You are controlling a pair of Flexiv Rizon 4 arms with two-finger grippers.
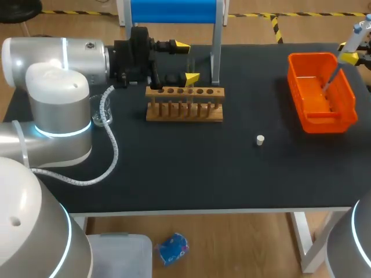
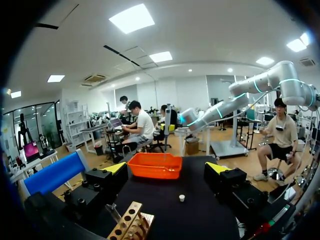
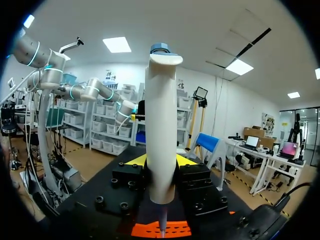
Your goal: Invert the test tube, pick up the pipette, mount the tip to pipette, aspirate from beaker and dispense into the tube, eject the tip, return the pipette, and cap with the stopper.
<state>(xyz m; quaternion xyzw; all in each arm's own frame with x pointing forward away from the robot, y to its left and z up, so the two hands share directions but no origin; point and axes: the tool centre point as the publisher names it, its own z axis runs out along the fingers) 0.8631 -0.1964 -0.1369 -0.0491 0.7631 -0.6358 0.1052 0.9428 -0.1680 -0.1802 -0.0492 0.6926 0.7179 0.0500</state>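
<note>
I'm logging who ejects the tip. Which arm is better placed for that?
Right. The right claw is shut on the pipette, whose tip hangs over the orange bin. The left claw is open by the tube rack, away from the bin.

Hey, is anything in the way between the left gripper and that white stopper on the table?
Nothing visible blocks it. The stopper lies on bare table straight ahead of the open left gripper. The wooden rack sits beside the gripper, off that line.
</note>
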